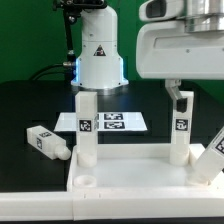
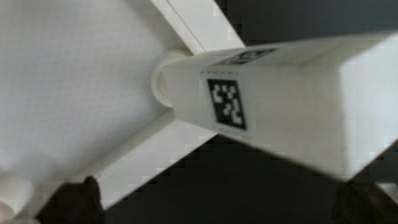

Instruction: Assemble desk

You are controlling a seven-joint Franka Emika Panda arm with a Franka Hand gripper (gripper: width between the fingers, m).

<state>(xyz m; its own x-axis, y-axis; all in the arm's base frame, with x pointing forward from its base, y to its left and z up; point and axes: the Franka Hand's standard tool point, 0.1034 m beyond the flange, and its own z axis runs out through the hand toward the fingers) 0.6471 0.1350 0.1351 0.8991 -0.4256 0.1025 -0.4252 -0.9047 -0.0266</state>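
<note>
The white desk panel lies at the front with its rim up. Two square legs stand upright in its far corners: one on the exterior view's left, one on the right. My gripper hangs just above the tilted leg at the right edge and is open, holding nothing. In the wrist view that tilted leg rises from the panel. My dark fingertips are spread wide at the frame's edge, with only dark table between them, and the gripper is clear of the leg.
A loose tagged leg lies on the black table at the exterior view's left. Another leg sits tilted at the right edge with its foot in the panel's near right corner. The marker board lies behind the panel, in front of the robot base.
</note>
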